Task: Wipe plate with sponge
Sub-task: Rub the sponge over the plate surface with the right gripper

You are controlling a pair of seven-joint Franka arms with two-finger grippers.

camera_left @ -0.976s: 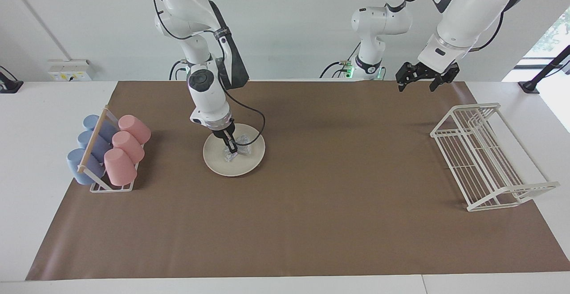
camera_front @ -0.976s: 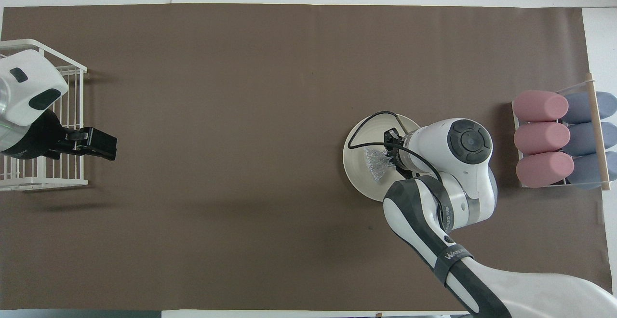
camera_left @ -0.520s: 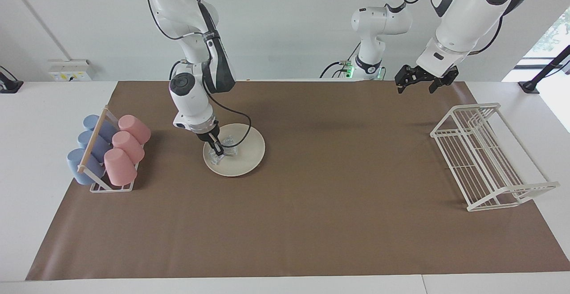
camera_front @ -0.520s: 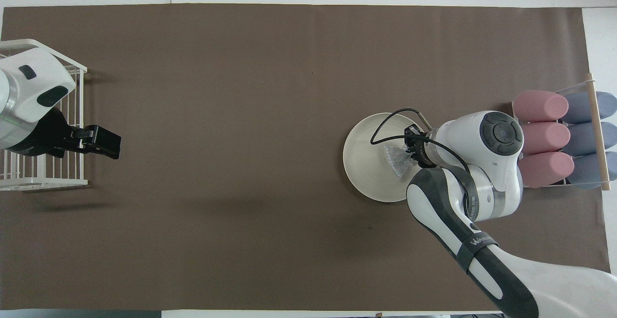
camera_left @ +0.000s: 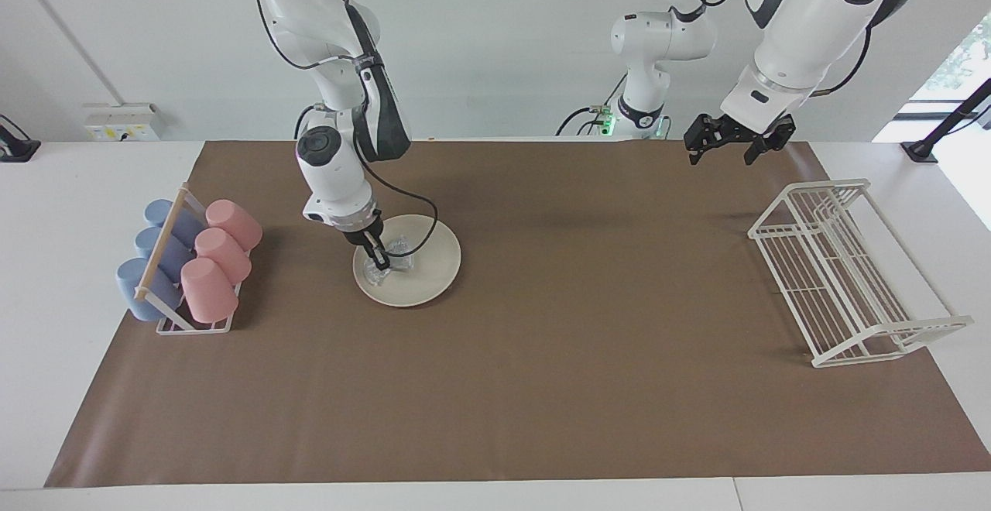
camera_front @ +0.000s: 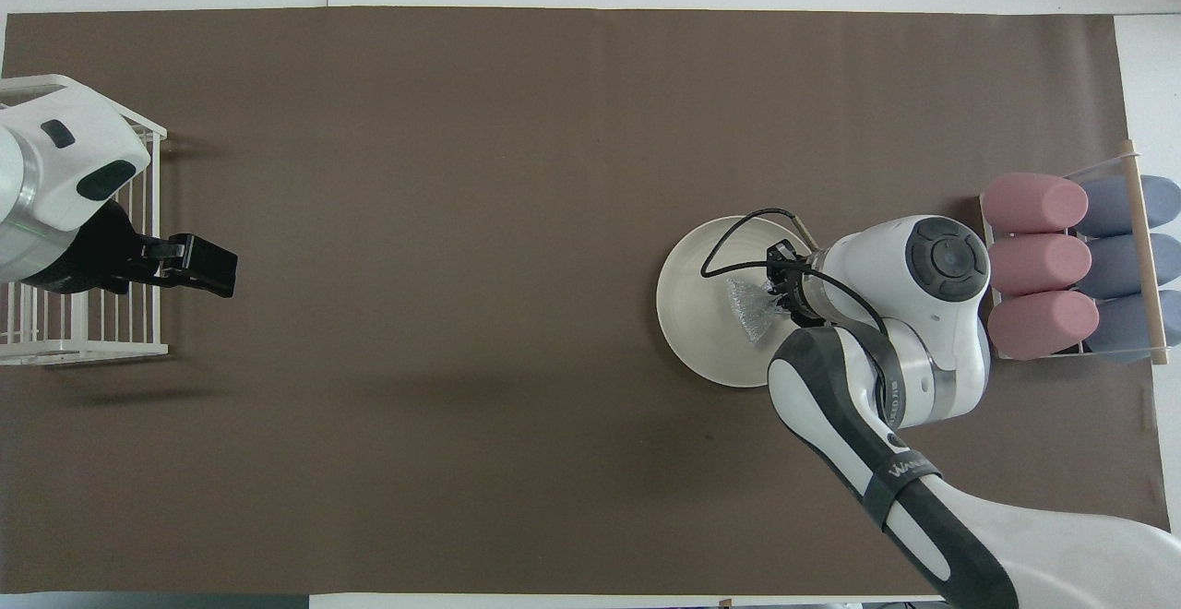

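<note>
Plate, facing view: round shallow cream-white dish flat on the brown table mat, directly under the right jaws.
Sponge, facing view: small silvery-grey shiny mesh wad pinched between the right jaws, pressed onto the plate on its half toward the cup rack.
Right gripper, facing view: pointing down, jaws closed tight on the sponge.
Left gripper, facing view: up in the air over the mat edge at the left arm's end, jaws spread apart, holding nothing; arm waits.
White wire rack, facing view: on the table below and beside the left jaws.
Cups, facing view: pink cups and blue cups lying in a small rack, beside the plate, past the right jaws toward the right arm's end.
Plate, overhead view: part hidden by the right arm's wrist.
Sponge, overhead view: sticks out from the jaws over the plate's middle.
Right gripper, overhead view: mostly hidden under its wrist.
Left gripper, overhead view: over bare mat just beside the wire rack.
</note>
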